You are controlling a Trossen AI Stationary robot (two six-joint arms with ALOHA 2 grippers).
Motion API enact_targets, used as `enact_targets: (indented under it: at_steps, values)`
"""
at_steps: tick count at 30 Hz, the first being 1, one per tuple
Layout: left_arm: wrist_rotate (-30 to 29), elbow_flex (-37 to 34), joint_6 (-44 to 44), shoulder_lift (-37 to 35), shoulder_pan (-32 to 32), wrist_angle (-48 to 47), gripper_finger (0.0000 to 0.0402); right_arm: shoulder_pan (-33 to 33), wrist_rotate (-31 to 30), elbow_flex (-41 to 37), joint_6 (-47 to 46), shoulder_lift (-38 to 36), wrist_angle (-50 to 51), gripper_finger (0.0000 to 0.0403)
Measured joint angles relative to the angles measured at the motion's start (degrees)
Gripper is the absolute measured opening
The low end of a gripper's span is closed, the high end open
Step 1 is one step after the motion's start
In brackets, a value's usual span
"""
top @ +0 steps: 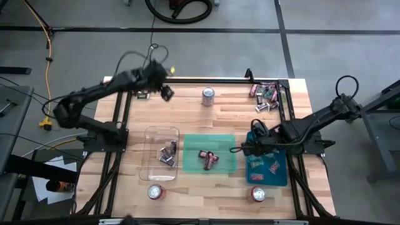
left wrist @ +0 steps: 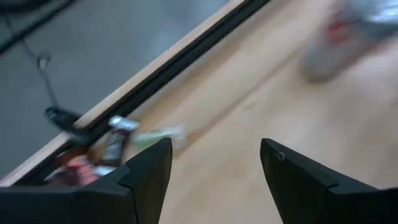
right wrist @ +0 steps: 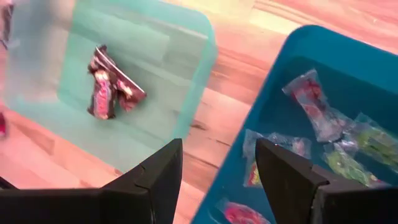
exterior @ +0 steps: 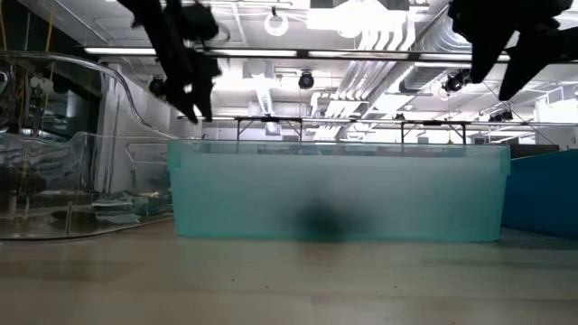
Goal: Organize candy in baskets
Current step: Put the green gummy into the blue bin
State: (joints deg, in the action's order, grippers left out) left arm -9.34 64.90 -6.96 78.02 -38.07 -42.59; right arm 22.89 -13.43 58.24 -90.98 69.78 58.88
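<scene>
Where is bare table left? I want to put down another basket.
Free: the wood between the upper silver can and the green basket, and between the two lower cans. Crowded: the far right corner's candy pile.

— Inside the translucent green rectangular plastic tray (top: 222,142)?
— A few maroon-brown wrapped sweets (top: 208,159), near its middle.

— Toward the left arm's side of that tray?
— Just beside it, a clear rectangular plastic tray (top: 153,140) holding dark and silver wrapped sweets (top: 167,154). Nearer the table's front edge, a round silver and red drink can (top: 155,192).

— Toward the right arm's side?
— Close by, a solid teal-blue rectangular plastic tray (top: 267,181) with light green and pink wrapped sweets (top: 274,167) in it. In front of that, a second drink can (top: 258,194).

— Behind the green tray?
— Well apart, a third drink can (top: 207,95). Farther right, in the table's back corner, a loose heap of wrapped candy (top: 265,94).
</scene>
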Motion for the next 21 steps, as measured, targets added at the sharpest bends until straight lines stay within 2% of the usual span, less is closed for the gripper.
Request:
enact_targets:
  at_steps: [5, 11, 16, 21]
  values:
    - [4.1, 4.1, 10.4, 11.3, -9.5, -1.8, 0.0232, -1.6, 0.2, 0.0, 0.0, 0.0, -1.6, 0.0197]
    - [7.8, 4.9, 16.1, 21.2, -10.9, -2.4, 0.0232, -1.5, 0.3, 0.0, 0.0, 0.0, -5.1, 0.0197]
    - [6.6, 4.9, 16.2, 25.2, -9.7, -0.4, 0.0232, -1.5, 0.3, 0.0, 0.0, 0.0, -6.8, 0.0197]
    - [0.6, 4.9, 16.6, 28.0, -9.0, 1.1, 0.0232, -1.5, 0.3, 0.0, 0.0, 0.0, -6.9, 0.0197]
